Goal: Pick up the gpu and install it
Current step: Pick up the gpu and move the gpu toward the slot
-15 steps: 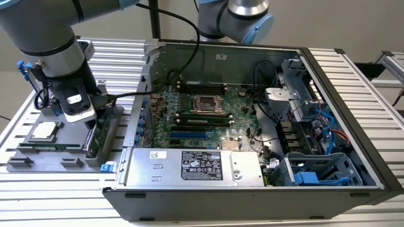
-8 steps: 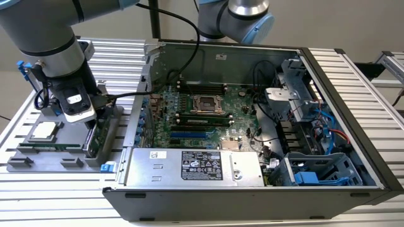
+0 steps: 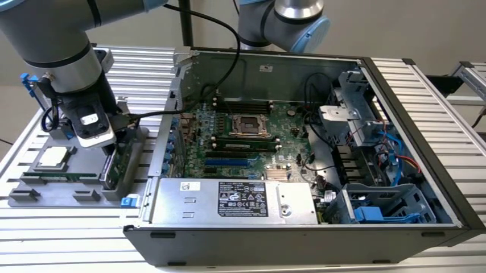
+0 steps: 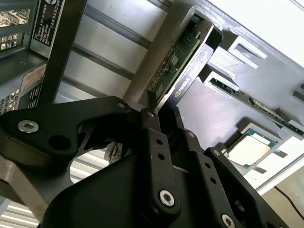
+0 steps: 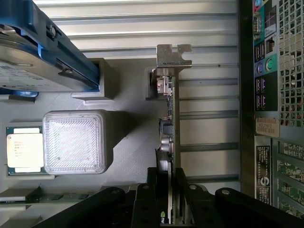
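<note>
The gpu point(image 3: 114, 164) stands on edge in a slot of the grey holder tray point(image 3: 53, 196), just off the open computer case's point(image 3: 425, 165) side on the exterior view's left. My gripper point(image 3: 104, 149) reaches down onto its upper edge. In both wrist views the black fingers sit one on each face of the card: gpu point(image 5: 172, 109) with its silver bracket at the far end, gripper point(image 5: 170, 173); gpu point(image 4: 178, 66) green on one face and black on the other, gripper point(image 4: 156, 108). The fingers look shut on the card, which still rests in its slot.
The tray also holds a processor chip point(image 3: 53, 158), a narrow green memory stick point(image 3: 61, 175) and a silver hard drive with blue rails point(image 5: 28, 61). Inside the case lie the motherboard point(image 3: 243, 128) with blue slots point(image 3: 227, 162), a power supply point(image 3: 235, 199) and drive cages point(image 3: 379, 207).
</note>
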{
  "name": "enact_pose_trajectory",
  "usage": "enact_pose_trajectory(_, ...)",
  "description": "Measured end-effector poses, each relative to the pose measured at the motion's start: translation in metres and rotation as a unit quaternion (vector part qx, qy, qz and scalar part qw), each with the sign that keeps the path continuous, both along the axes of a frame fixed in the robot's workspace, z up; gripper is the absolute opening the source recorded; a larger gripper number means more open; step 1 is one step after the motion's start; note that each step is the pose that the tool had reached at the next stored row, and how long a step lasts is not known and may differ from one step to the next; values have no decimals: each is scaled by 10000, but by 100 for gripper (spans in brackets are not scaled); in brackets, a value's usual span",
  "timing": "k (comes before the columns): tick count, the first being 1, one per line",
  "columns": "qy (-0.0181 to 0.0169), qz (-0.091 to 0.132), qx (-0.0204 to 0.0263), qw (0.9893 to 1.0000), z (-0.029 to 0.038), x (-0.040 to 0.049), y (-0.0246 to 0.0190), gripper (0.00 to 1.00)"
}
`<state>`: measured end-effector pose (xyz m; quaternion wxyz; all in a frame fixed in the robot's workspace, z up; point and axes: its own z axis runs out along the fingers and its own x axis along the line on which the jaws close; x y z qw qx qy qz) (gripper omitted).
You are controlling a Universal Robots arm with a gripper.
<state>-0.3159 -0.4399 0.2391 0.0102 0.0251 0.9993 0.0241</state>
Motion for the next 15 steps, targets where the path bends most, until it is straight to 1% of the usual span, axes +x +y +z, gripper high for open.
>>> enact_pose_trajectory(15,0,0,0,10000,-5,0,0,0)
